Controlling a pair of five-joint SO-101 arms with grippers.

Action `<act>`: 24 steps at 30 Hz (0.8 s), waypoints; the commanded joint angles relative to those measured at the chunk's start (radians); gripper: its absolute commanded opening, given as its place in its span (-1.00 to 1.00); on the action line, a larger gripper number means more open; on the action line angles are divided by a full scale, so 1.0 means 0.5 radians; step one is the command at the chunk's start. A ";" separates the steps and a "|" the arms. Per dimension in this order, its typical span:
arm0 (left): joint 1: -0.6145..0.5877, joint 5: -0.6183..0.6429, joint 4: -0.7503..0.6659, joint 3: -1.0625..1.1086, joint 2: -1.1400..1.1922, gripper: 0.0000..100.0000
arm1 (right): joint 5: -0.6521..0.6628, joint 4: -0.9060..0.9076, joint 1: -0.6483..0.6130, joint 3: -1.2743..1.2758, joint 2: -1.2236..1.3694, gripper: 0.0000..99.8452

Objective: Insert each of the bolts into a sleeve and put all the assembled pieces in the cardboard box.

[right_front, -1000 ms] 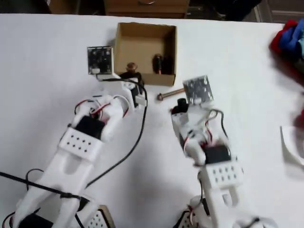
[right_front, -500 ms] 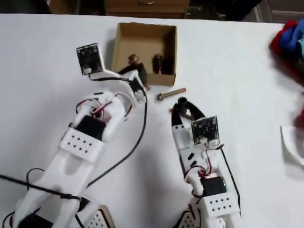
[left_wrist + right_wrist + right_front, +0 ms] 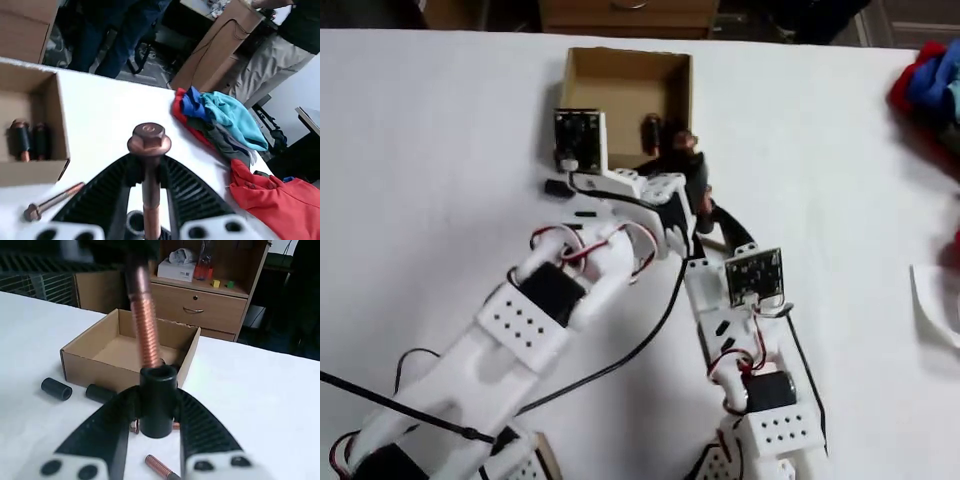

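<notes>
Bolt [image 3: 150, 195], copper with a flanged hex head and threaded shank, is clamped in the left claw [image 3: 149, 162] with its head past the fingertips, just off the box's [image 3: 620, 95] 5 o'clock corner in the high view. Its threaded tip meets the open mouth of a black sleeve [image 3: 158, 400], which the right claw [image 3: 157, 397] grips upright from the 6 o'clock side. The open cardboard box holds two bolt-and-sleeve pieces [image 3: 27, 140] near its 3 o'clock wall. A spare bolt [image 3: 52, 200] lies on the table [image 3: 440, 150] near the box. Two loose sleeves [image 3: 56, 388] [image 3: 100, 392] lie just beside a box wall. Clothes [image 3: 930, 80] sit at the table's 2 o'clock edge.
</notes>
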 commanded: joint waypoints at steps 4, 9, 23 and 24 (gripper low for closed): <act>0.009 -0.052 -0.086 -0.112 -0.080 -0.95 | -0.012 -0.035 -0.008 0.021 -0.008 -0.95; 0.009 -0.052 -0.074 -0.109 -0.080 -0.95 | -0.012 -0.035 -0.060 0.009 -0.008 -0.95; -0.037 -0.055 -0.123 -0.124 0.218 -0.95 | 0.101 -0.035 -0.081 0.018 0.002 -0.95; -0.049 -0.055 -0.120 -0.130 0.218 -0.95 | 0.150 -0.035 -0.069 0.018 0.005 -0.95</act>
